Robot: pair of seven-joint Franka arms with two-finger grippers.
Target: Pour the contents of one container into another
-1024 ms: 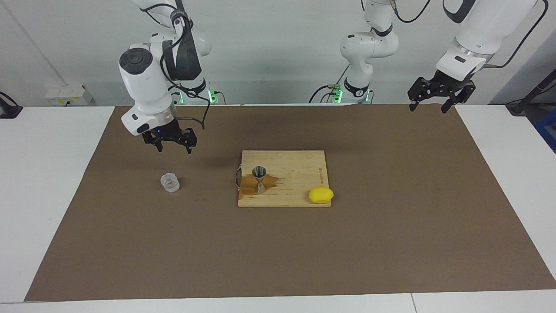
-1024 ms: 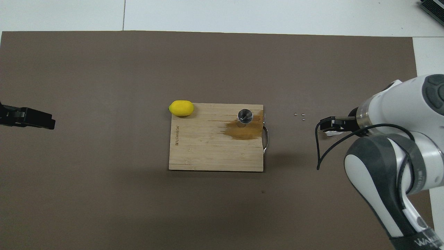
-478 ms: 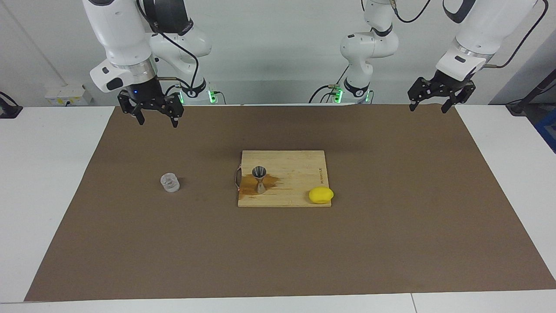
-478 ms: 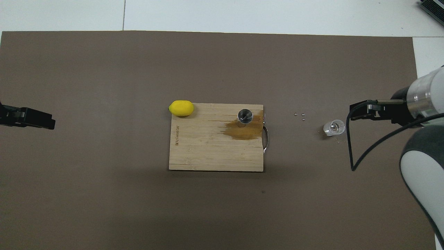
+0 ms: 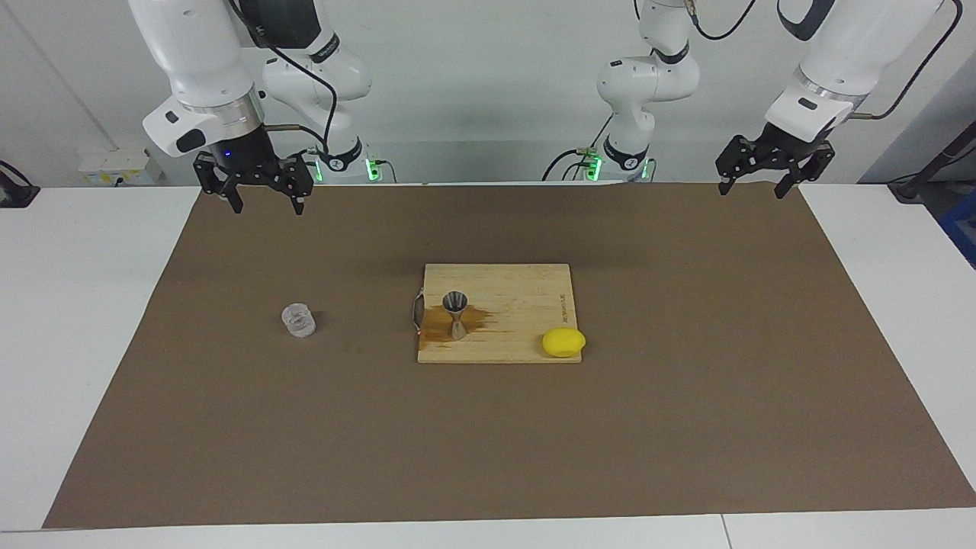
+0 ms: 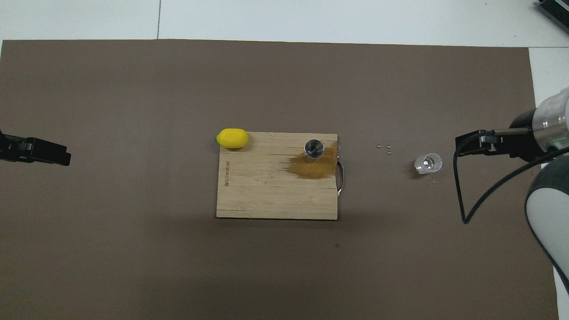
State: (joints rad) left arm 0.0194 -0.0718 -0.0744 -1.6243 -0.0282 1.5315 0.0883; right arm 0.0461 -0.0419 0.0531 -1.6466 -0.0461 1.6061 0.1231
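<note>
Your right gripper (image 5: 264, 200) has lifted clear of the glass tumbler (image 5: 298, 320), spread wide and empty over the mat's robot-side edge; tumbler stands apart on the mat beside the jigger (image 5: 456, 313); left gripper (image 5: 775, 178) waits, open, empty.

- Right gripper (image 6: 462, 148) near glass tumbler (image 6: 428, 163), apart from it.
- Jigger (image 6: 314, 149) on cutting board (image 6: 266, 195), in brown spill (image 6: 311, 167).
- Left gripper (image 6: 60, 155) well apart from lemon (image 6: 232, 138).
</note>
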